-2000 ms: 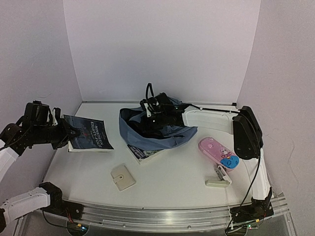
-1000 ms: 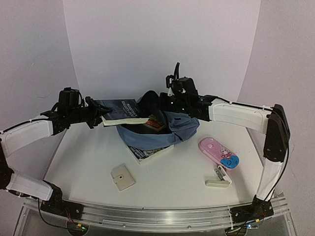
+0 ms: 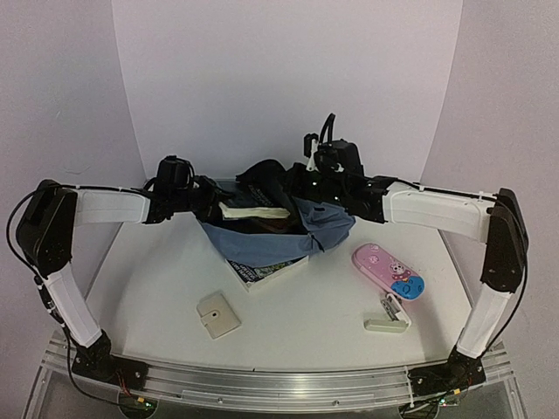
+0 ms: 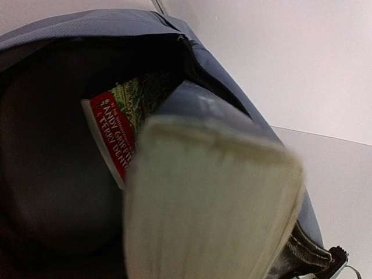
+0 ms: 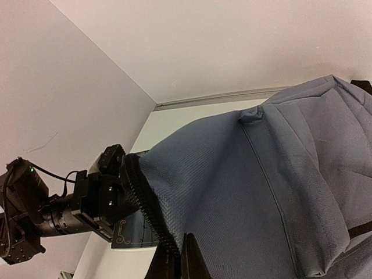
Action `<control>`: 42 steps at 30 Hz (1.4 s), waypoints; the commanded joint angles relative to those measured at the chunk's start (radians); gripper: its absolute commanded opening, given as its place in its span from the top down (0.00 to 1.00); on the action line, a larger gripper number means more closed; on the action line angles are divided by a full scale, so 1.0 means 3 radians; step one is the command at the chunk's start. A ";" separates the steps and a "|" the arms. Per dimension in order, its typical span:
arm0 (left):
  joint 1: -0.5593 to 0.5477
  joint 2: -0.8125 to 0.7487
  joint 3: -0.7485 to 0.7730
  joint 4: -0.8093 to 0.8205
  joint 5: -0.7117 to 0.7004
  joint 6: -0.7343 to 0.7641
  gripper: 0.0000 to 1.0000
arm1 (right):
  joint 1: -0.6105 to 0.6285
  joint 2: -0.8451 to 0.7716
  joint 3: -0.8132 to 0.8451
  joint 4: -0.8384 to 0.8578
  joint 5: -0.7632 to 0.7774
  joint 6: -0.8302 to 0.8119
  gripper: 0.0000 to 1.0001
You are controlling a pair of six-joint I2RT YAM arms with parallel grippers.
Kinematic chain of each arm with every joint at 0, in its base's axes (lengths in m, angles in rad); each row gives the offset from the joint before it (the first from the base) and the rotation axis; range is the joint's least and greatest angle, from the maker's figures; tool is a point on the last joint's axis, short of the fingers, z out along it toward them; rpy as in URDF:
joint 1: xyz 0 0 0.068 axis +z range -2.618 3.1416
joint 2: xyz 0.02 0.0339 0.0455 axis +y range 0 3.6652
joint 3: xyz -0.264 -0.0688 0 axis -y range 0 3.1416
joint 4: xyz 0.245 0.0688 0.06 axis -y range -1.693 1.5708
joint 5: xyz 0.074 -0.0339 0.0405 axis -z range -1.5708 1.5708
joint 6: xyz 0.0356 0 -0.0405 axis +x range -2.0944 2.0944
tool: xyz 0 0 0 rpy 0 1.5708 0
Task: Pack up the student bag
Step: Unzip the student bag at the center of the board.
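Student bag (image 3: 262,246) open; left end effector (image 3: 208,199) holds book (image 3: 253,211) at mouth.

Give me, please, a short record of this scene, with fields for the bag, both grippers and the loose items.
student bag: slate-blue, mid-table, mouth held open
right gripper: shut on the bag's zipped rim, holding it up
left gripper: shut on a paperback book, page edge at the bag's mouth
inside bag: red-spined book
under bag: second book, partly sticking out
loose on table: pink pencil case, beige wallet, white stapler-like item
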 commanded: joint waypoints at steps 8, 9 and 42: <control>-0.0344 0.0735 0.0796 0.0616 -0.0047 0.0072 1.00 | 0.0018 -0.0302 0.0029 0.0387 -0.0081 0.0052 1.00; -0.0360 0.0802 0.0845 0.0635 -0.0072 0.0098 1.00 | 0.0018 -0.0307 0.0029 0.0390 -0.0080 0.0055 1.00; -0.0416 0.0708 0.1243 -0.1513 -0.0435 0.1227 0.18 | 0.0020 -0.0439 -0.0201 0.0347 0.0156 -0.0049 1.00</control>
